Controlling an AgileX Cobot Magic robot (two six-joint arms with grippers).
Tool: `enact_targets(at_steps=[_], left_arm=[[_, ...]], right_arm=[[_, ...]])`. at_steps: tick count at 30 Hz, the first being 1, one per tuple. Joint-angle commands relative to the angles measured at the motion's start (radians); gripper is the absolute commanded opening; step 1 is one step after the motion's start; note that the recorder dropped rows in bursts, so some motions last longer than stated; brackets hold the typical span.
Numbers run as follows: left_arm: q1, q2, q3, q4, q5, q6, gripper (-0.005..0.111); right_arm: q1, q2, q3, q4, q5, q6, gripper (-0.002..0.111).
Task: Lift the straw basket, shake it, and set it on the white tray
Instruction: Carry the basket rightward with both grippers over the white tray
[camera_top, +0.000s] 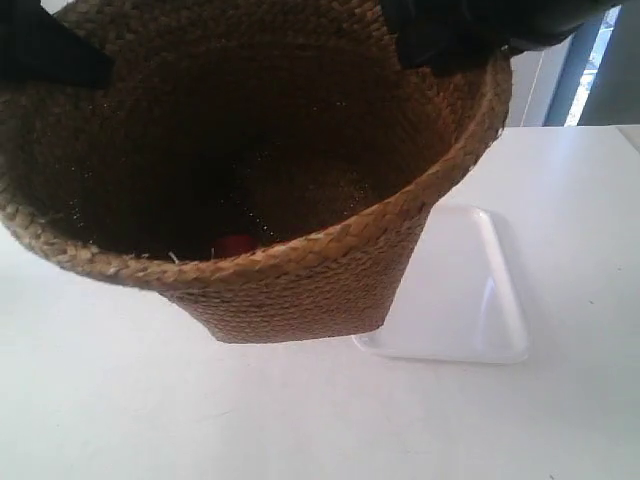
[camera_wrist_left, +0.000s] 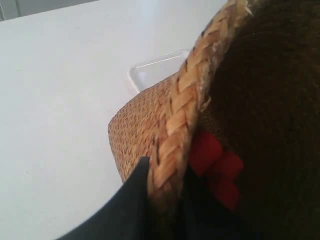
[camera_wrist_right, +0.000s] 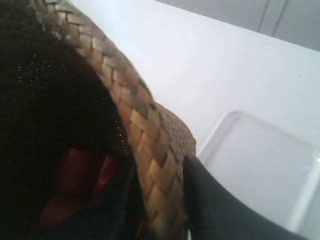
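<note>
Left fingers (camera_wrist_left: 131, 200) clamped astride straw basket (camera_top: 300, 290) rim; right fingers (camera_wrist_right: 210, 200) likewise. Basket tilted, apparently raised off counter (camera_top: 120, 400), beside white tray (camera_top: 470, 290). Step: lift/shake. Next: level, centre over tray, lower squarely.

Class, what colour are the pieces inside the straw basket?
Red: the pieces in the straw basket, clearest in left wrist view.

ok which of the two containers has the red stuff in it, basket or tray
The straw basket: red pieces lie low in its dark inside. The white tray shows only bare white where visible.
</note>
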Motion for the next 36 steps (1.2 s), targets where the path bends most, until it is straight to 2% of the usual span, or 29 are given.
enact_targets(at_steps=[1, 12, 22, 32, 36], left_arm=[[-0.004, 0.049, -0.055, 0.008, -0.002, -0.046, 0.0], [-0.129, 0.163, -0.062, 0.008, -0.179, -0.087, 0.0], [-0.167, 0.344, -0.206, 0.015, -0.148, -0.102, 0.0], [-0.282, 0.417, -0.224, 0.047, -0.29, -0.102, 0.0], [-0.295, 0.438, -0.242, 0.047, -0.298, -0.106, 0.0]], right_arm=[[-0.059, 0.049, -0.087, -0.088, 0.116, 0.012, 0.0], [-0.185, 0.199, -0.178, -0.092, 0.194, -0.013, 0.0], [-0.318, 0.231, -0.185, -0.128, 0.211, -0.031, 0.0], [-0.406, 0.246, -0.183, -0.128, 0.218, -0.052, 0.0], [-0.409, 0.268, -0.181, -0.128, 0.221, -0.056, 0.0]])
